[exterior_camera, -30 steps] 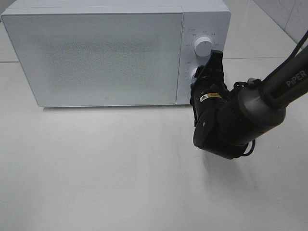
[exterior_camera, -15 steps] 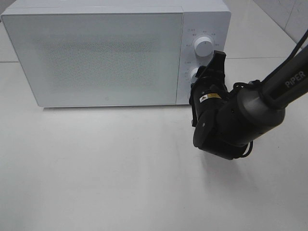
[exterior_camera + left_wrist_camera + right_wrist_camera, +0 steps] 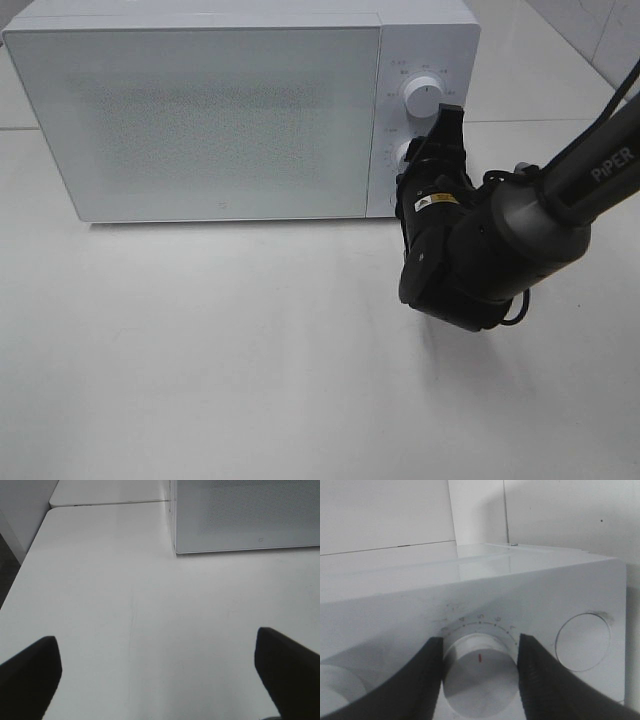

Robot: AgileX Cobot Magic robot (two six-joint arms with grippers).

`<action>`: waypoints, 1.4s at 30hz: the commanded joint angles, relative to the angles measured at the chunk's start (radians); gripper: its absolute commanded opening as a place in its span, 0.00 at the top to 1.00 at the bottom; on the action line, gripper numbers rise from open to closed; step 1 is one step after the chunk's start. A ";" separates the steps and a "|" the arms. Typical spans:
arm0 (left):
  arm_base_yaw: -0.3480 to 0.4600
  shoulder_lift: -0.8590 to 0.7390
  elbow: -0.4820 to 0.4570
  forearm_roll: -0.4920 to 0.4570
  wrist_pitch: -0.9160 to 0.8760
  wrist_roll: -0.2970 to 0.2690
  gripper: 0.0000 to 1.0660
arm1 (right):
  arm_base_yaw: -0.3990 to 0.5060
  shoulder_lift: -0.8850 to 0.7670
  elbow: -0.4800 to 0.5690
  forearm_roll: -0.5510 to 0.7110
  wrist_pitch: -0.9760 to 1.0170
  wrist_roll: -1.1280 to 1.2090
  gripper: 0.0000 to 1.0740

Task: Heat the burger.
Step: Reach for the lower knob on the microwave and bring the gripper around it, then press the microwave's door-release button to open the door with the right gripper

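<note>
Our right end effector (image 3: 480, 642) stands at a middling width, its black fingers (image 3: 427, 680) lying against opposite flanks of the lower dial (image 3: 479, 680), a round white plastic knob with a red tick; we read that as a grip. The lower dial lies dead ahead, its axis running straight out of the panel along the end effector's line, so we judge the coming move to be a twist about that axis. The left end effector (image 3: 156, 647) hangs wide open and empty over the white tabletop (image 3: 100, 580) near its left edge, well apart. We count one boxy white microwave (image 3: 200, 120) at the tabletop's far edge with its door shut, two dials including the upper dial (image 3: 424, 95), and one flat round button (image 3: 582, 642). No burger shows; we judge it is inside.
</note>
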 commanded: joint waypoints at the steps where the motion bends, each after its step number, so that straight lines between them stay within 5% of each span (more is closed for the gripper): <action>1: 0.002 -0.020 0.002 -0.002 0.001 -0.004 0.08 | 0.002 -0.008 -0.018 -0.005 -0.076 -0.030 0.75; 3: 0.002 -0.020 0.002 -0.002 0.001 -0.004 0.08 | 0.002 -0.011 -0.018 0.028 -0.094 -0.055 0.62; 12: 0.002 -0.020 0.002 -0.002 0.001 -0.004 0.08 | 0.003 -0.053 0.035 0.046 -0.076 -0.161 0.34; 28: 0.002 -0.020 0.002 -0.002 0.001 -0.004 0.08 | 0.002 -0.246 0.222 -0.111 0.197 -0.495 0.33; 42: 0.002 -0.020 0.002 -0.002 0.001 -0.004 0.08 | -0.200 -0.528 0.195 -0.537 0.983 -1.067 0.33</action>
